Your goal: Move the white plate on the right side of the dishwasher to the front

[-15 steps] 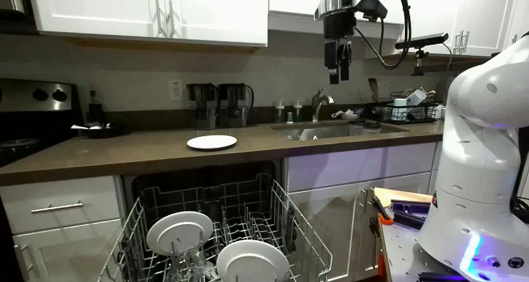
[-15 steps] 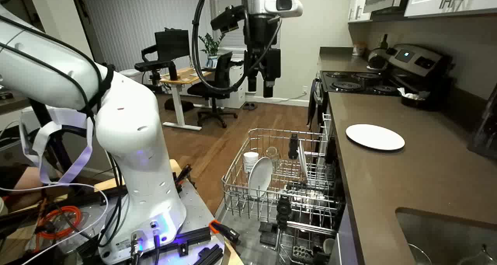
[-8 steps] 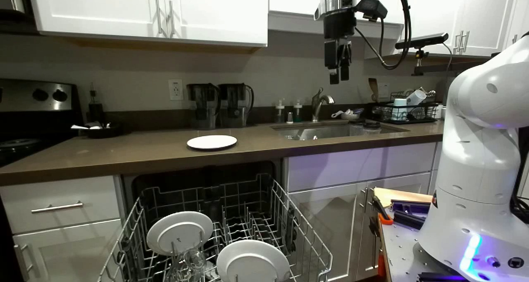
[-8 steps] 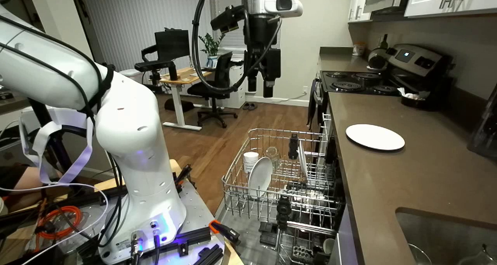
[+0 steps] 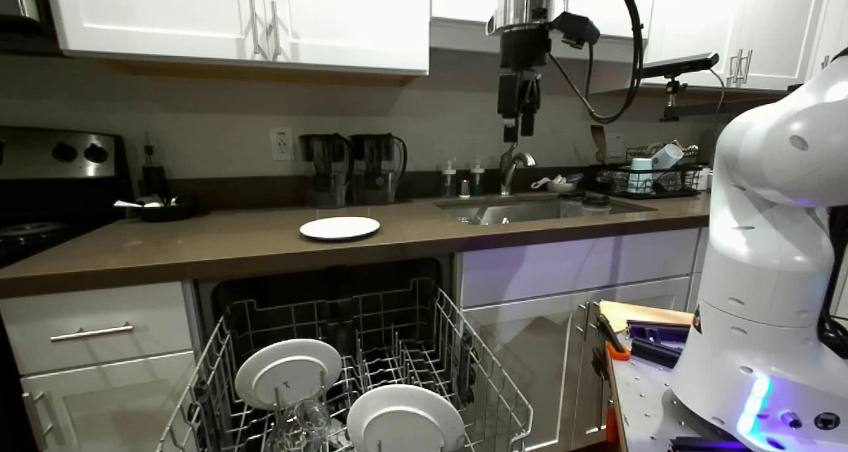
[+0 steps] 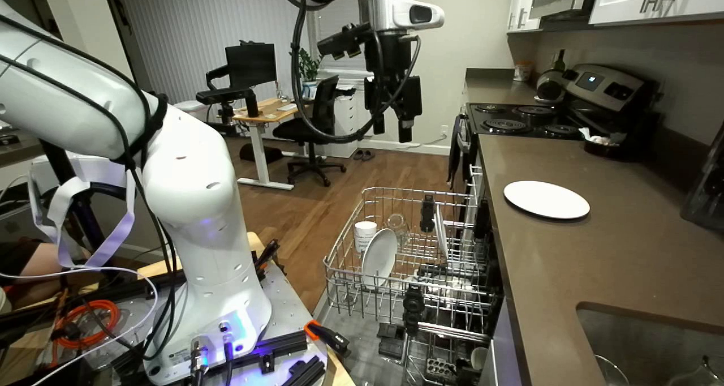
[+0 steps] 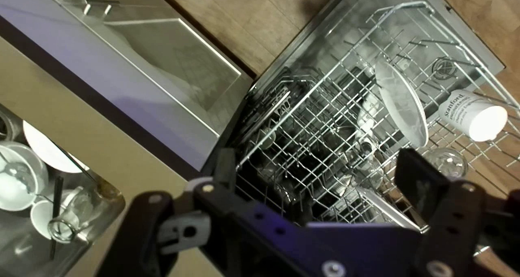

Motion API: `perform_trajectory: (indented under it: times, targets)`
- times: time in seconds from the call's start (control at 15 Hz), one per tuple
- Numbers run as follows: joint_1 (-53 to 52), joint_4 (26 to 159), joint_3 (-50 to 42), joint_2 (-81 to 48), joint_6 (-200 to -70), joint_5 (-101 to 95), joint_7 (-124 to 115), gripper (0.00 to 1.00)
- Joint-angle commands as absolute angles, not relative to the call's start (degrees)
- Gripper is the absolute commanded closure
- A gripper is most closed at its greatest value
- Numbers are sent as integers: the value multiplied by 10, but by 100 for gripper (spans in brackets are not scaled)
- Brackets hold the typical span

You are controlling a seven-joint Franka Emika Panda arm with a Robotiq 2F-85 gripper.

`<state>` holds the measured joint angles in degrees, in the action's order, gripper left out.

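Watching from a distance, I take in the counter point(image 5: 199, 240) first, running across the kitchen with the sink point(image 6: 662, 341) set into it. My arm point(image 5: 762, 260) stands beside the dishwasher point(image 5: 265, 283), whose door point(image 7: 349, 21) is down and whose grey rack point(image 5: 530, 412) is drawn out.

The claw point(image 6: 392, 131) points down in the air, above the level of the counter, its two fingers point(image 7: 420, 183) spread well apart — in the wrist view I look past them onto the rack.

Two dark pitchers point(image 5: 377, 173) stand on the counter near the wall. My white plate point(image 5: 405, 415) is in the rack, on the right in an exterior view, standing on edge with a lean, its lowest part out of sight there. The second plate point(image 5: 281, 366) stands apart from it, to the left and deeper in. The flat plate point(image 5: 340, 227) lies on the counter above the dishwasher.

Smaller still — a lettered cup point(image 7: 459, 106) sits in the rack near the white plate, a clear jar point(image 7: 447, 162) just beside it. More glasses point(image 5: 311, 415) show in front of the second plate, overlapping too much for me to count.
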<state>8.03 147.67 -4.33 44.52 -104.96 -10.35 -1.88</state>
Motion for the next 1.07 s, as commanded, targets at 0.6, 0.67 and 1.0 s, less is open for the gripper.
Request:
perform_trajectory:
  times: [0.6, 0.67, 1.0]
  targets:
    - [-44, 1461, -69, 196, -1286, 77, 117, 0]
    - [-48, 1456, -65, 171, -1296, 81, 125, 0]
    - [-56, 1417, -39, 49, -1332, 87, 128, 0]
